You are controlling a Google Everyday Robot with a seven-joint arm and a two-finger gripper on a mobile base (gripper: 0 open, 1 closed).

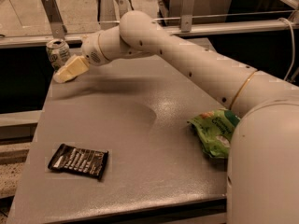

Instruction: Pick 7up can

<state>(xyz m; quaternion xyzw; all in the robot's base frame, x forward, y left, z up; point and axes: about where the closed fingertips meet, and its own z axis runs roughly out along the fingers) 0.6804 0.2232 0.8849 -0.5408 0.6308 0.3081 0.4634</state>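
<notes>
The 7up can (57, 52), white and green with a silver top rim, stands upright at the far left corner of the grey table (140, 139). My gripper (65, 73) with its cream fingers sits just in front of and slightly right of the can, right next to it; I cannot tell whether it touches. The white arm reaches to it from the right across the table.
A black snack packet (79, 161) lies at the front left of the table. A green snack bag (216, 130) lies at the right, partly hidden by my arm. A metal railing with posts (51, 13) runs behind the table.
</notes>
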